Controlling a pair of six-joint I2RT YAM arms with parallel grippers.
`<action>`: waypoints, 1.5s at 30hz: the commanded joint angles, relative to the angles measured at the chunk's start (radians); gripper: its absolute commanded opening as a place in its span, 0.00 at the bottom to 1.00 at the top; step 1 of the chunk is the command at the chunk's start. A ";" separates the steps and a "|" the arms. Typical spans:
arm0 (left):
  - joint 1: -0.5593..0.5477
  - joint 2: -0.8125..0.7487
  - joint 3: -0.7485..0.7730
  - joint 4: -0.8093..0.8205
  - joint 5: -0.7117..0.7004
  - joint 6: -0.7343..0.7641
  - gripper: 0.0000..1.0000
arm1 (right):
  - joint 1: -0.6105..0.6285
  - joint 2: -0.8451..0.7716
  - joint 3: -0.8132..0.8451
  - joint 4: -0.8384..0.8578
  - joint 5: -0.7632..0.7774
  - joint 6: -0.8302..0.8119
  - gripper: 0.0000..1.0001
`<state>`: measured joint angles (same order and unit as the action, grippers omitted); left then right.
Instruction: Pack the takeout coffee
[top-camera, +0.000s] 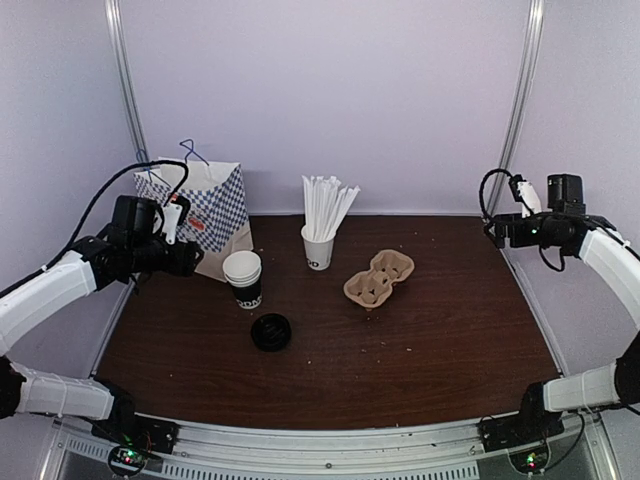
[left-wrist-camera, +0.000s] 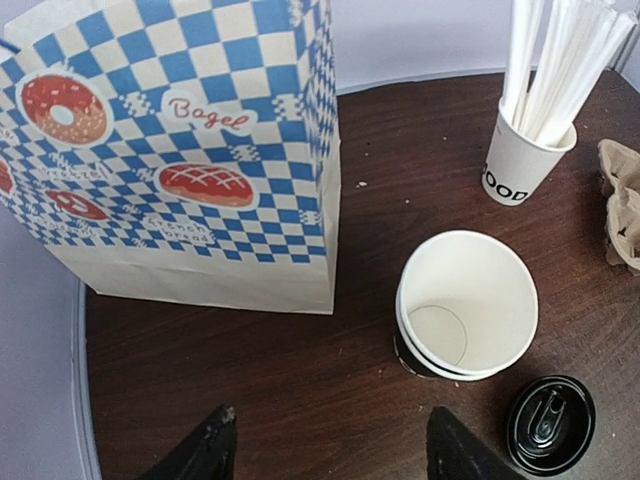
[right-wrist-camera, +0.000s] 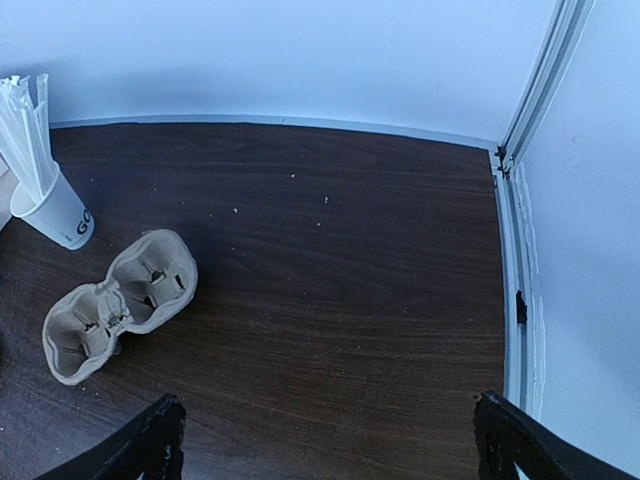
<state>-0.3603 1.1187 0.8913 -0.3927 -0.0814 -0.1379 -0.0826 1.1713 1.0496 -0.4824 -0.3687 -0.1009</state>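
No lidded black cup, the takeout coffee, shows in any view. A lidless black cup with a white rim (top-camera: 242, 277) stands left of centre; the left wrist view (left-wrist-camera: 466, 305) shows it empty, with two nested rims. A loose black lid (top-camera: 271, 331) lies on the table just in front of it, also in the left wrist view (left-wrist-camera: 550, 422). My left gripper (top-camera: 186, 258) is open and empty, in the air left of the cup (left-wrist-camera: 328, 452). My right gripper (top-camera: 496, 232) is open and empty at the far right (right-wrist-camera: 325, 440).
A blue-checked paper bag (top-camera: 205, 212) stands at the back left (left-wrist-camera: 190, 150). A white cup of white straws (top-camera: 319, 248) stands at the back centre (left-wrist-camera: 522, 160). A brown pulp cup carrier (top-camera: 379, 278) lies right of centre (right-wrist-camera: 120, 300).
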 joint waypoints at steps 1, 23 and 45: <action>-0.014 0.006 0.018 0.078 0.072 0.048 0.61 | 0.002 0.021 -0.053 0.095 0.003 -0.059 1.00; -0.188 0.629 0.893 -0.576 0.181 -0.024 0.36 | 0.076 0.139 -0.089 0.046 -0.290 -0.350 0.72; -0.256 0.843 0.979 -0.779 0.112 -0.050 0.32 | 0.123 0.178 -0.085 0.019 -0.312 -0.408 0.70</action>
<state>-0.6136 1.9415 1.8439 -1.1431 0.0303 -0.1783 0.0257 1.3468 0.9695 -0.4469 -0.6743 -0.4885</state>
